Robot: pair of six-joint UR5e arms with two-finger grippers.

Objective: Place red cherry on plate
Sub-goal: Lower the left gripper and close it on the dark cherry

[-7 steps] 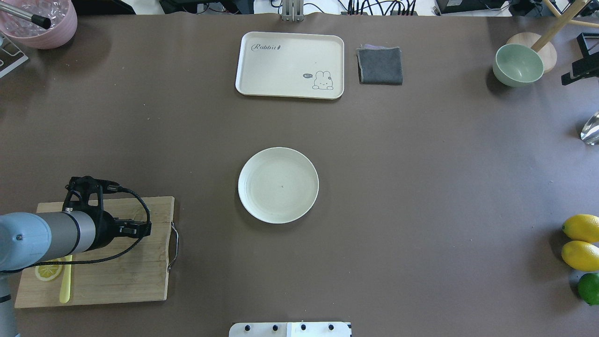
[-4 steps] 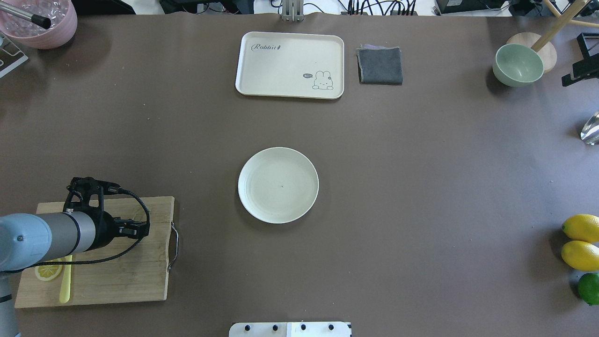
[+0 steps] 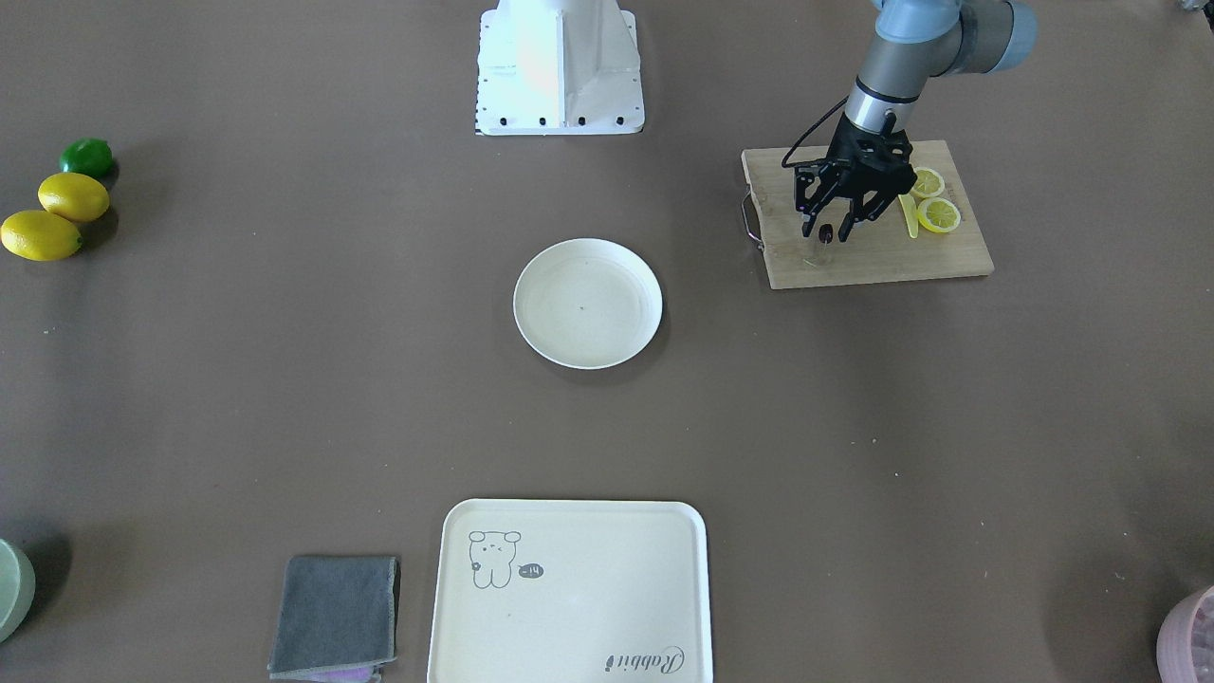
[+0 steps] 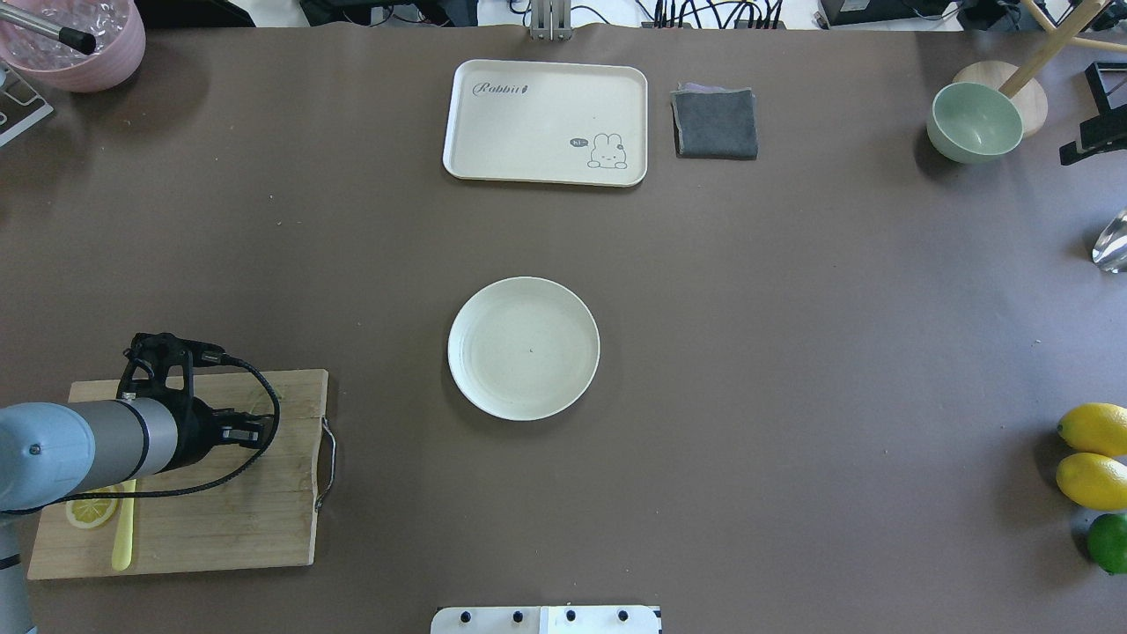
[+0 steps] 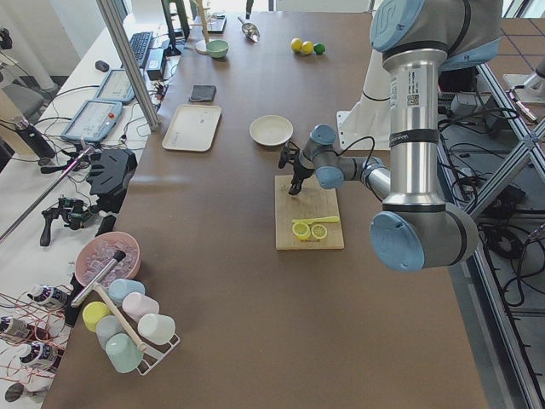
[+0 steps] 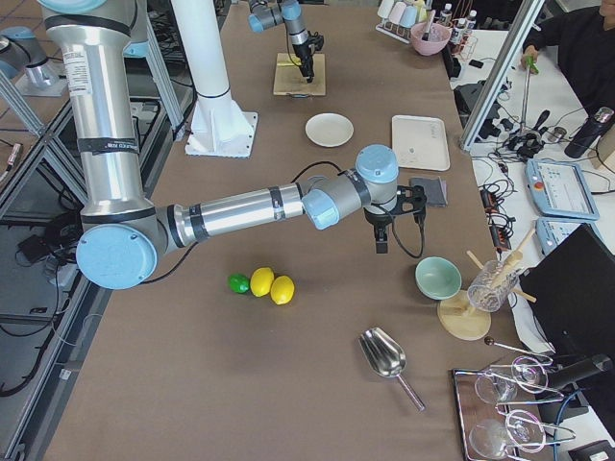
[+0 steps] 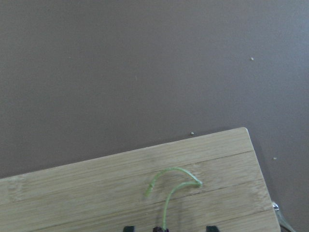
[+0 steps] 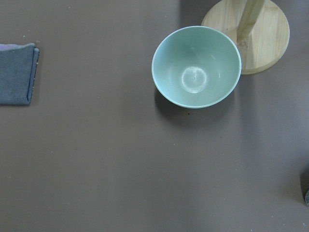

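Left fingers: your left gripper (image 3: 826, 230) hangs tips-down over the cutting board (image 4: 220, 519). Its fingers (image 7: 128, 228) are spread wide and pinch nothing.
Cherry: the red cherry (image 3: 825, 235) sits in the gap between those fingers, on the half of the board nearest the plate. In the left wrist view both tips stand clear of it.
Stem: the green stem (image 7: 166, 203) curves away from the cherry over the wood.
Contact: you can't tell from these views whether the cherry rests on the board or is just off it.
Plate: the plate (image 4: 493, 370) is mid-surface, well apart from the board. The cherry is not on it yet.
Right fingers: your right gripper (image 6: 382, 235) shows best in the right side view, above the surface (image 4: 792, 352) between the grey cloth (image 8: 17, 73) and the green bowl (image 8: 196, 66). You cannot tell whether its fingers are spread or pressed together.
Board extras: two lemon slices (image 3: 939, 215) and a yellow utensil (image 4: 123, 528) lie at the board end away from the plate.
Rest: the rabbit tray (image 4: 493, 132) sits just beside the cloth. Two lemons (image 4: 1096, 429) and a lime (image 4: 1109, 543) sit at the surface's right edge.
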